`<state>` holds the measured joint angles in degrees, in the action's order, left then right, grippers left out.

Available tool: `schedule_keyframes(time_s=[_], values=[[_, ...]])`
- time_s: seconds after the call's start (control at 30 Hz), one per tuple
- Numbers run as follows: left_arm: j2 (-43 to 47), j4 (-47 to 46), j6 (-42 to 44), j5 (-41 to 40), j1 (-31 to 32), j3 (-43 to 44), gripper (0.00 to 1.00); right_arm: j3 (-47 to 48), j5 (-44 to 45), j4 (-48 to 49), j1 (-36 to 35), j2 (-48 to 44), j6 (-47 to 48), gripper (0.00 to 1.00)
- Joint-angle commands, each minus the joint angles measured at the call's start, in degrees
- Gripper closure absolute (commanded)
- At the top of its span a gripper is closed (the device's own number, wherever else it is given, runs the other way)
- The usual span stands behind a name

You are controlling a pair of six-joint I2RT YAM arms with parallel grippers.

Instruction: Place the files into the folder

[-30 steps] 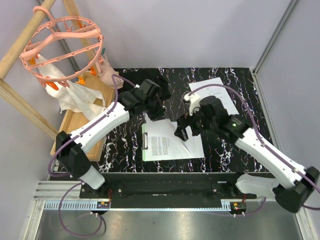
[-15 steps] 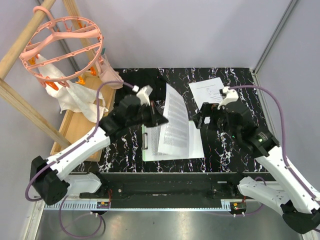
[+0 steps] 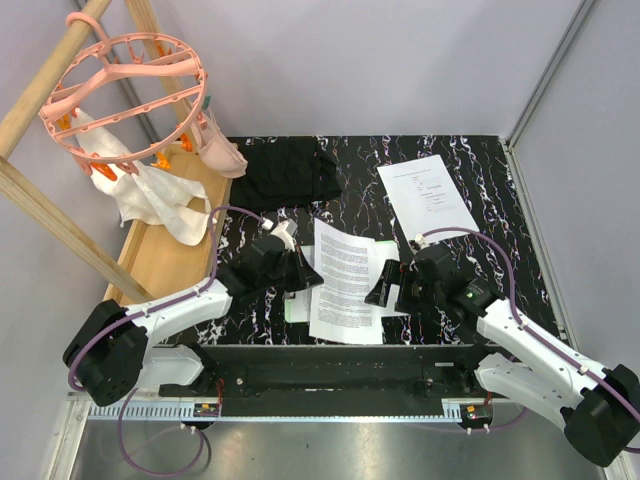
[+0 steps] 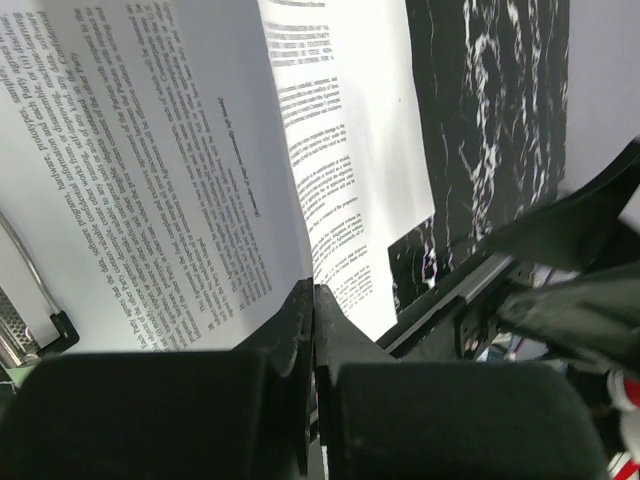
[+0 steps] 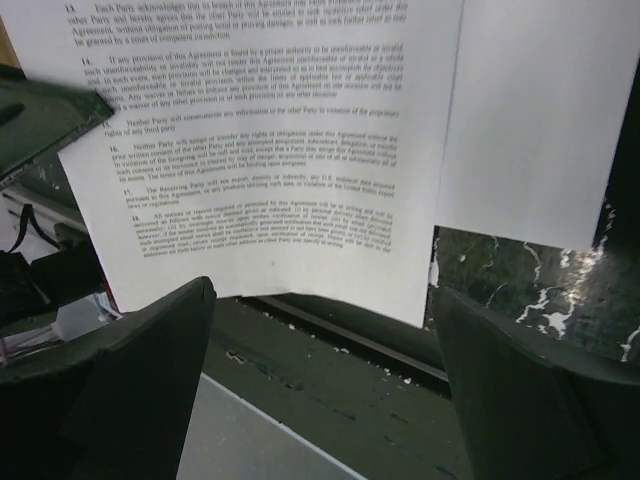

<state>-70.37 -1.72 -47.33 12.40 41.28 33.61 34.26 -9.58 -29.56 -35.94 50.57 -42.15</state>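
Near the black marbled worktop's (image 3: pixel 370 160) near edge, the flat light-green clipboard (image 3: pixel 295 308) lies mostly hidden under a white printed paper sheet (image 3: pixel 345 280), pinched at its left edge by the closed left gripper (image 3: pixel 305 275). The right gripper (image 3: pixel 392 290) gapes empty beside it. The sheet likely needs laying flat next.

left arm (image 3: pixel 175 305) and right arm (image 3: pixel 525 335): white shells, black joints and bases, purple cables (image 3: pixel 230 207) looping alongside. a small green light (image 3: pixel 468 294) on the right arm. left gripper (image 4: pixel 312 292) and right gripper (image 5: pixel 322 290) matte black.
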Motion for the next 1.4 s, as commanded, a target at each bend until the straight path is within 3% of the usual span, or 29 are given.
schedule_keyframes(time_s=[0.0,0.07,0.13,0.17,0.2,0.27,0.43,0.67,0.97,1.27,1.3,1.37], values=[[1.9,-3.9,-9.8,-8.6,-0.1,-0.6,1.00,-2.4,-8.9,8.7,0.2,-1.3,-7.8,0.00],[4.3,-3.1,-17.5,-15.0,-0.1,-0.9,1.00,-5.3,-10.2,12.1,0.0,-1.8,-16.2,0.00],[5.6,-4.6,-21.9,-21.0,0.8,-1.3,1.00,-9.1,-10.9,22.0,-0.4,-2.6,-25.4,0.00],[5.7,-5.6,-25.2,-22.3,1.1,-1.5,1.00,-13.0,-10.5,25.7,-1.2,-2.6,-34.1,0.00],[5.1,-6.2,-26.7,-23.3,1.3,-1.4,1.00,-14.7,-9.2,32.2,-1.7,-2.1,-37.9,0.00],[3.4,-6.1,-31.4,-24.8,2.3,-0.2,1.00,-17.1,-6.8,34.7,-2.4,-2.0,-43.7,0.00],[0.6,-5.7,-37.4,-22.7,4.2,1.1,1.00,-17.9,1.6,34.8,-3.9,-4.1,-45.7,0.00],[1.5,-6.3,-40.6,-25.4,5.7,0.8,1.00,-21.9,5.0,39.5,-4.3,-3.5,-54.6,0.14],[1.7,-6.1,-41.8,-26.4,5.9,1.2,1.00,-22.7,9.3,33.3,-5.9,-6.8,-56.5,0.22],[0.8,-7.9,-42.0,-25.1,7.2,1.4,1.00,-24.6,15.5,38.6,-6.1,-3.8,-57.9,0.51],[0.8,-8.0,-41.5,-24.5,7.2,1.3,1.00,-24.5,16.3,39.2,-6.1,-3.3,-57.3,0.63],[1.7,-8.4,-38.9,-23.5,7.2,0.9,1.00,-23.3,19.3,39.4,-6.1,-2.4,-54.1,0.72]])
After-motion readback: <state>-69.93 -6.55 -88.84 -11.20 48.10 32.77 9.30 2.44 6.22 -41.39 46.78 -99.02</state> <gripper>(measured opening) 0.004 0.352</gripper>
